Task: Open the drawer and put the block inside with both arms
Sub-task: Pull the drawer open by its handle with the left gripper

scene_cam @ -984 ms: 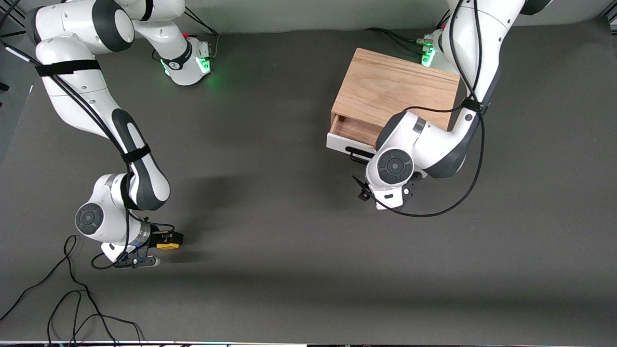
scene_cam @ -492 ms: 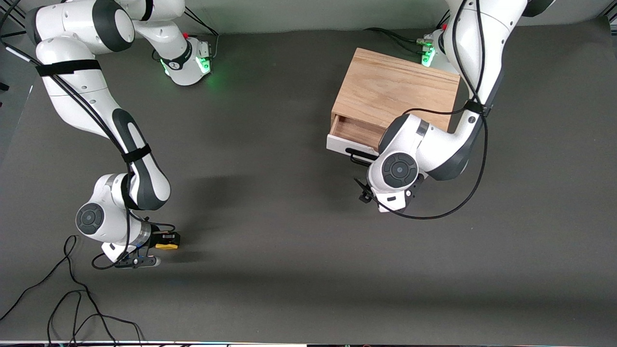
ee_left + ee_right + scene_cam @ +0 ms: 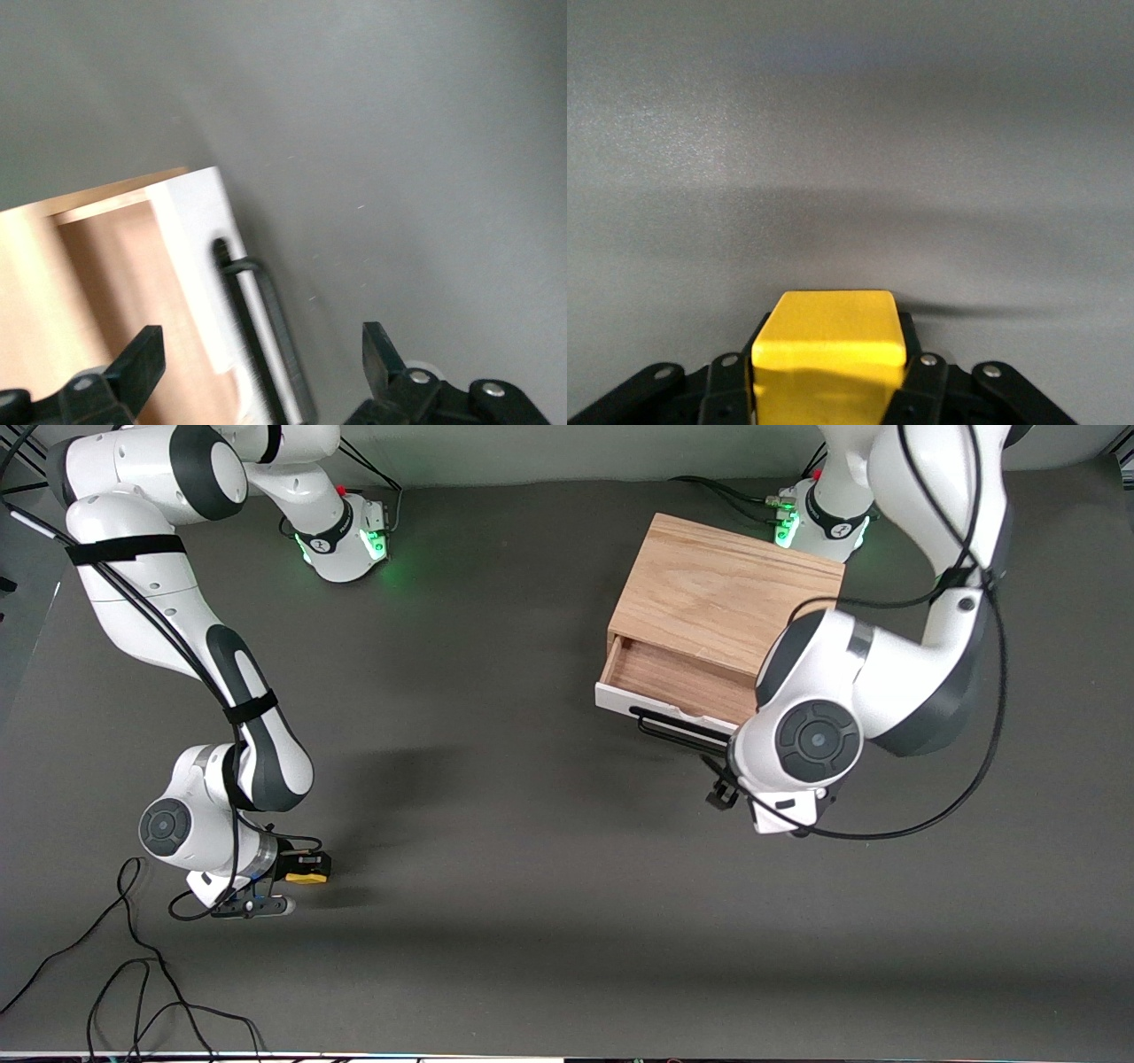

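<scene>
Clamping the block [image 3: 828, 341], the right pincer [image 3: 306, 866] hovers (left pincer [image 3: 261, 372] released above the drawer [image 3: 669, 682]).

The drawer [image 3: 682, 686] juts partly from its box [image 3: 722, 593] at the left arm's end; the block [image 3: 307, 877] sits well apart, toward the right arm's end.

Front view high, faces robots; left wrist close over drawer [image 3: 190, 266]; right wrist over block [image 3: 830, 341].

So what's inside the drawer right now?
The open drawer shows only bare light wood where visible. The left arm's wrist covers the part toward its end, so that part is unknown. The block is in the right tool.
</scene>
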Available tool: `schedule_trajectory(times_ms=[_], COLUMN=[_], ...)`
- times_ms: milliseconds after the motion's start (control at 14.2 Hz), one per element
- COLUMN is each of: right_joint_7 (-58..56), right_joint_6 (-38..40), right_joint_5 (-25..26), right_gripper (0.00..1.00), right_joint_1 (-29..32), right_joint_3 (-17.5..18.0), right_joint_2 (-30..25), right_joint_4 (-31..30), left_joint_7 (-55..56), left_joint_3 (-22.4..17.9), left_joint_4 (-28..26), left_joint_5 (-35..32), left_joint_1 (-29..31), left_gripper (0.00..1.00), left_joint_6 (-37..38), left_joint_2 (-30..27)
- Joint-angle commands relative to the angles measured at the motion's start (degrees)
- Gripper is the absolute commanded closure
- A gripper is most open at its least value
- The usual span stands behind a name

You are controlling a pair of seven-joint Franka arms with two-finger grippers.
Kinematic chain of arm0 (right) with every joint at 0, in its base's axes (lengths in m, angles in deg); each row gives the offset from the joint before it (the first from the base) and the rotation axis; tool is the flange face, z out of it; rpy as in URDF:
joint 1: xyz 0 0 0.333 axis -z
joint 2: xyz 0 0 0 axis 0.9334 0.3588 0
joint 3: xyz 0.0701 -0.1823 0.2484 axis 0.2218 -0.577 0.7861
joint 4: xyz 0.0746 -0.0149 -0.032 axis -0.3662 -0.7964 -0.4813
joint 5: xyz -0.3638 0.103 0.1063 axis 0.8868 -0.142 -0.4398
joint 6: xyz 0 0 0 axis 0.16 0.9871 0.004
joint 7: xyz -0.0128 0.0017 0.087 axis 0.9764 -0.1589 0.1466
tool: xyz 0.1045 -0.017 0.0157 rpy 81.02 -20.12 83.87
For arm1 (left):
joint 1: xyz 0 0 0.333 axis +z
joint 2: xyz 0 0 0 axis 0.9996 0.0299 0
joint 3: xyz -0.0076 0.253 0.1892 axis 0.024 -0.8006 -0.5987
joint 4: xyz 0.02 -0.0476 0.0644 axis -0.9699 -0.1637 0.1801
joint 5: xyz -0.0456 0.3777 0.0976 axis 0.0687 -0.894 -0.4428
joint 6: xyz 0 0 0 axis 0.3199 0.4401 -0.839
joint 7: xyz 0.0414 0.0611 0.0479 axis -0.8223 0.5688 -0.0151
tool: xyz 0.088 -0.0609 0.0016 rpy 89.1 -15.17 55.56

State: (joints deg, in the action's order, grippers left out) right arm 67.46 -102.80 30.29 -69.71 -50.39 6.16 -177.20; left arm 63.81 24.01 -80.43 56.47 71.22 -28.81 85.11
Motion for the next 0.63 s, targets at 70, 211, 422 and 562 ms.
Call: schedule_trajectory(times_ms=[70, 211, 422, 562], right_joint_7=[0.85, 2.5, 14.52, 24.44], right_joint_6=[1.26, 6.51, 23.79, 35.06], right_joint_5=[0.36, 0.01, 0.18, 0.18], right_gripper=[1.0, 1.0, 1.0, 1.0], right_joint_1=[-1.71, -3.91, -10.92, -15.85], right_joint_3=[0.31, 0.23, 0.23, 0.23], right_joint_2=[-2.41, -5.39, -6.72, -6.55], right_joint_4=[0.26, 1.92, 14.18, 23.42], left_joint_7=[-12.62, -17.49, -38.35, -52.16], left_joint_3=[-0.82, -0.73, -1.08, -1.26], left_joint_4=[4.21, 3.24, -4.03, -5.29], left_joint_5=[0.33, 0.5, -0.37, 0.33], left_joint_1=[0.45, 2.38, 5.63, 10.98], left_gripper=[0.0, 0.0, 0.0, 0.0], left_joint_6=[11.04, 11.13, 9.12, 8.15], left_joint_2=[-7.08, -11.22, -17.55, -19.76])
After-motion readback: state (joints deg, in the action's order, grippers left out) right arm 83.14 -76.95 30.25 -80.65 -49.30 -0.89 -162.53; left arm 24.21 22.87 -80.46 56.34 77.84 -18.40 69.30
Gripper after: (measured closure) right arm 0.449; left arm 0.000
